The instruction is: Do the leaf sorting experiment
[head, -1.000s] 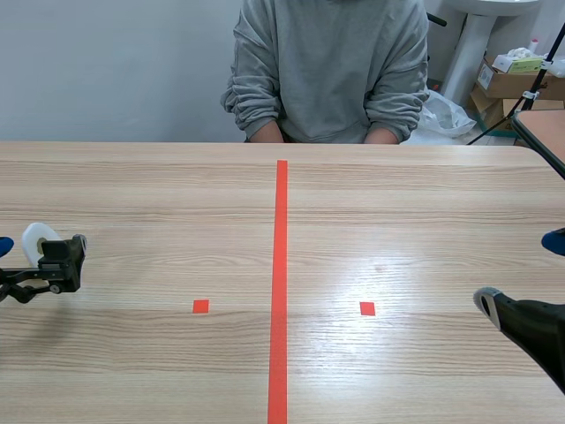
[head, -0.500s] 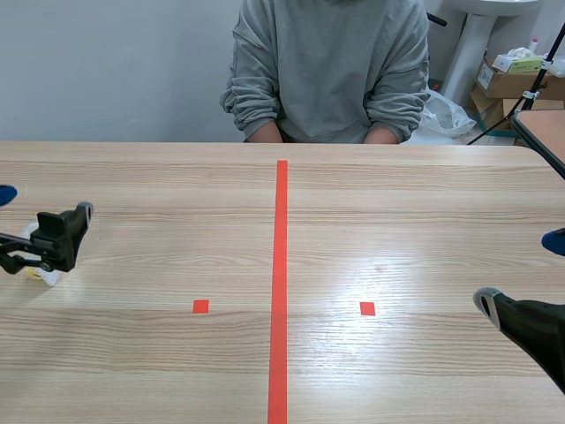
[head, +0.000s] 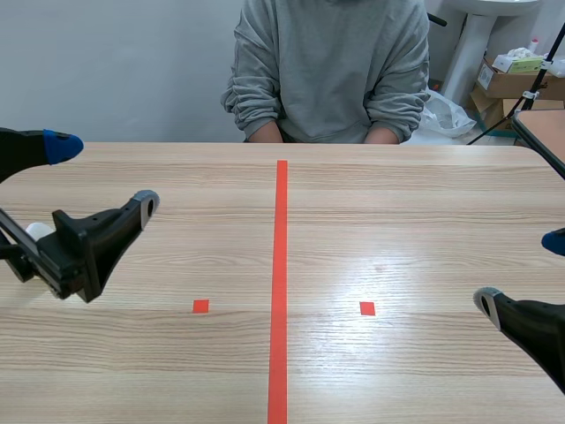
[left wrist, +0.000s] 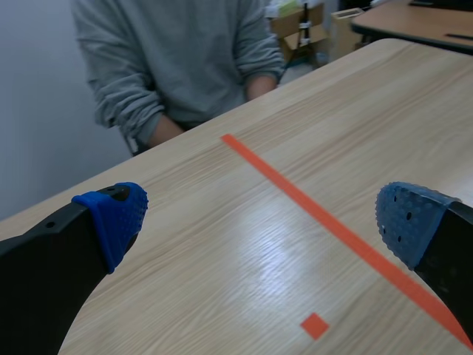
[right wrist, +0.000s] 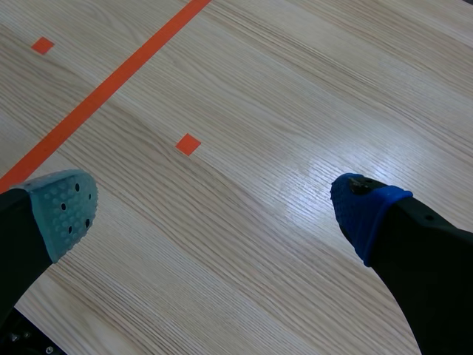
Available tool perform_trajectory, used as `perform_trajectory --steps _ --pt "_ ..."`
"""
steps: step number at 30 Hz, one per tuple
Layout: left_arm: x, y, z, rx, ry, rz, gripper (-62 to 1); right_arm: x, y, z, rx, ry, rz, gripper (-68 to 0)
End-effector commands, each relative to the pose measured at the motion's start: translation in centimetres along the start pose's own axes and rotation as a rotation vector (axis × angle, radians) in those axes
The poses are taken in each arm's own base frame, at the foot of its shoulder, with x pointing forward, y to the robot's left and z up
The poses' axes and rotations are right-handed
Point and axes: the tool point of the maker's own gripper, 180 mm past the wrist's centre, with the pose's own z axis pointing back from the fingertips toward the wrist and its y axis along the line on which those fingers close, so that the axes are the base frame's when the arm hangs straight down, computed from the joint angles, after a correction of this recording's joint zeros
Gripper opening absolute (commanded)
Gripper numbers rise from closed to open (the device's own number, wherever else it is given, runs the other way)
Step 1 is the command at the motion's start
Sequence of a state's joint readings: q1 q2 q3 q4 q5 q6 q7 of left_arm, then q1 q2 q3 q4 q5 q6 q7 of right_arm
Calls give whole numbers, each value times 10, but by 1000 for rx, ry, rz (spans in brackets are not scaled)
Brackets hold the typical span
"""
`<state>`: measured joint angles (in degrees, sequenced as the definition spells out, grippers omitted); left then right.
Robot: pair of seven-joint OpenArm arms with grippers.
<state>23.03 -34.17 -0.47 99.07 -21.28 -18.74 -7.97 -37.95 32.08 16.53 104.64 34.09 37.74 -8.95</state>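
No leaf or sorting container shows in any view. My left gripper (head: 104, 174) hangs open above the table's left side, one blue-padded finger high and one grey-padded finger lower. In the left wrist view the left gripper (left wrist: 260, 218) holds nothing and looks along the bare wood toward the person. My right gripper (head: 521, 269) stands open low at the right edge. Only bare table lies under the right gripper (right wrist: 214, 208) in its own view.
A person in a grey sweatshirt (head: 328, 71) sits across the wooden table (head: 397, 203), forearms at its far edge. Cardboard boxes (head: 512, 75) and another table's corner (head: 543, 132) stand beyond the far right.
The left arm has risen and swung in from the left edge toward the middle, so its open gripper now looms much larger. The right arm has not moved.
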Motion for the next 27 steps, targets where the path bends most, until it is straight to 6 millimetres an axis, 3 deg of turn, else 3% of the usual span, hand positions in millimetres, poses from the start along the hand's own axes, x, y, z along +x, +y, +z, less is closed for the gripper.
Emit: perform_trajectory --steps 1,6,17,27 --pt "2 -5 3 -27 -8 8 14 10 -4 0 -4 -33 11 4" --pt "-6 -30 12 -122 49 25 14 10 -4 0 -4 -32 11 4" --pt "-49 -51 41 -187 243 48 14 10 -4 0 -5 -32 11 4" --pt "-58 -49 47 -147 277 69 14 9 -4 0 -4 -29 12 4"
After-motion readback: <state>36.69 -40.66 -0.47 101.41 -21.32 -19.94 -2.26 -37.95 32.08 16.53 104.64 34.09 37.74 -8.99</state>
